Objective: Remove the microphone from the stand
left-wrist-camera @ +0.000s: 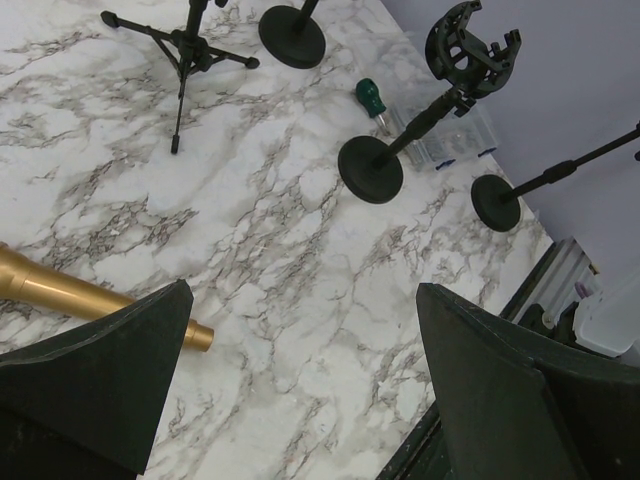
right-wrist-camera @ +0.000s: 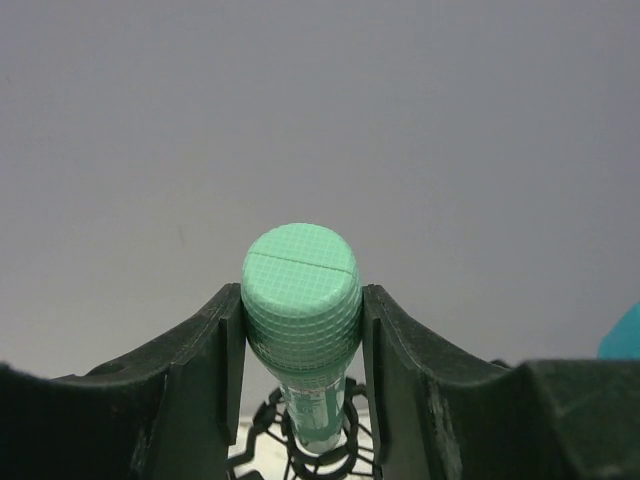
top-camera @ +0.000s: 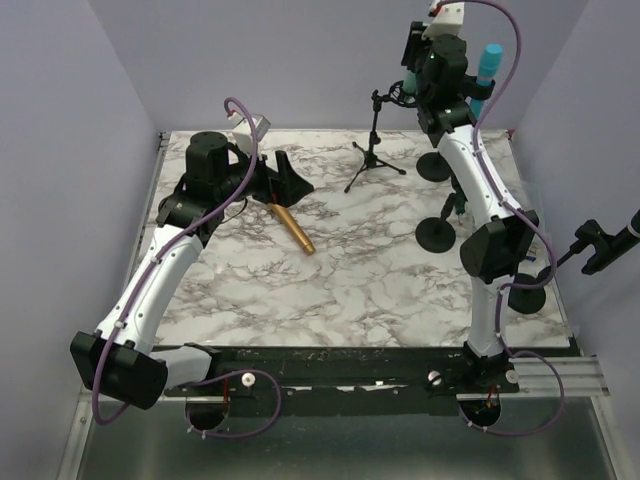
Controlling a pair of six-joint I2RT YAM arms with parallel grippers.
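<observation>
Microphone (right-wrist-camera: 300, 290) at 1 o'clock on bench (top-camera: 350, 280), base in stand (right-wrist-camera: 310, 450), head clamped between right fingers (right-wrist-camera: 210, 360). Long axis runs 12-to-6 in wrist view, so pull probably goes toward 12. Left fingers (left-wrist-camera: 100, 370) wide, empty, well apart at 10 o'clock.

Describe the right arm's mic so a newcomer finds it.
At the far right corner of the marble table, the right pincer is raised. Between its fingers stands a mint-green microphone with a gridded head, in a black cradle, unlike the blue microphone beside it.
</observation>
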